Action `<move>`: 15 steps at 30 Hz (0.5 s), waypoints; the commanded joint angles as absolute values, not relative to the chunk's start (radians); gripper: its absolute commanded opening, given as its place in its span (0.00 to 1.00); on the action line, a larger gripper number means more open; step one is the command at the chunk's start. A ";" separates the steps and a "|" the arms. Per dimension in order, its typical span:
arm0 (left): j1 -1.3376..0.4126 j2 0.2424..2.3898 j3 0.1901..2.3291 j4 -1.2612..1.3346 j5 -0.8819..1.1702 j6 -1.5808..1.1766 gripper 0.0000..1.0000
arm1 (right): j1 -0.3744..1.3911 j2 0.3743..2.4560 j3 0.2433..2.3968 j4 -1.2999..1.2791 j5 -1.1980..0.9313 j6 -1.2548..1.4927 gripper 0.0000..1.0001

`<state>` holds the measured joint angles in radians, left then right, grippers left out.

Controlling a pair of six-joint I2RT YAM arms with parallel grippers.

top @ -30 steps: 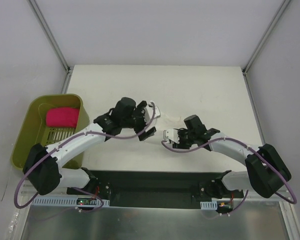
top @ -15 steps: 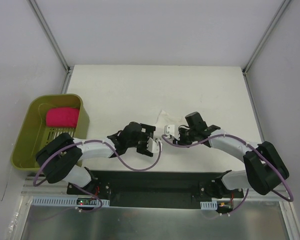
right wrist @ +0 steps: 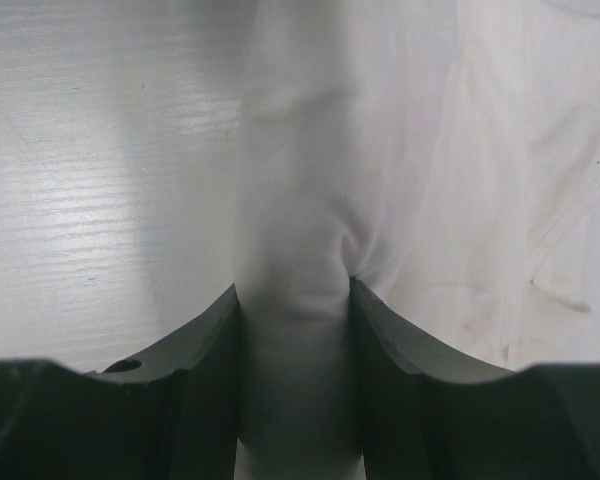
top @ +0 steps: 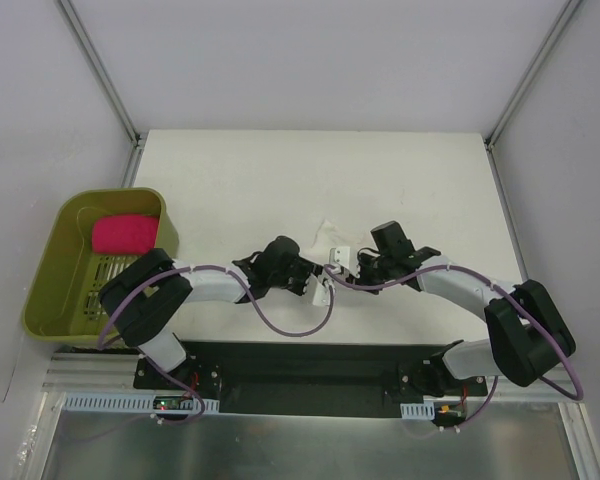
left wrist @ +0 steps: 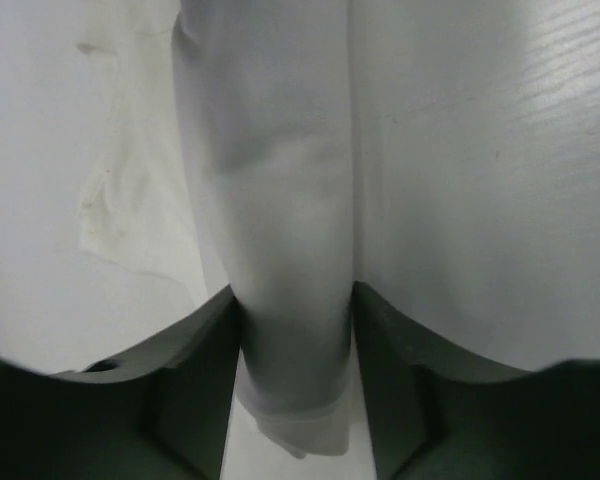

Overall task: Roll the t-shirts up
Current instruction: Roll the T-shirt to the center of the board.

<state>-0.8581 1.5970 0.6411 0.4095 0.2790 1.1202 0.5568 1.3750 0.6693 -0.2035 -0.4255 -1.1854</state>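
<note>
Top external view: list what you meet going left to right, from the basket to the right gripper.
Green basket holding the pink rolled bundle → left gripper → right gripper. The white t-shirt, pinched by both grippers, overlaps them, so it has no place in the order.

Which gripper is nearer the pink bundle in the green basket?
Left, narrowly. The left gripper and right gripper both pinch the white t-shirt at mid-table, well right of the pink bundle; the left sits on its side.
</note>
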 commanded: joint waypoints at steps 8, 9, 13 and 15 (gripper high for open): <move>-0.827 1.644 0.871 0.005 0.434 1.040 0.15 | 0.551 1.371 0.621 -0.451 -0.432 -1.149 0.43; -0.825 1.649 0.894 -0.003 0.439 1.028 0.15 | 0.551 1.367 0.620 -0.463 -0.434 -1.155 0.49; -0.819 1.644 0.911 -0.054 0.449 1.000 0.11 | 0.569 1.330 0.603 -0.515 -0.445 -1.201 0.56; -0.819 1.643 0.913 -0.057 0.451 0.993 0.11 | 0.598 1.304 0.588 -0.526 -0.443 -1.221 0.57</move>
<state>-0.8448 1.6489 0.8658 0.0093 0.4046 1.0988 0.5488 1.3289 0.6598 -0.2821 -0.4538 -1.1469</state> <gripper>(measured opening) 0.227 0.564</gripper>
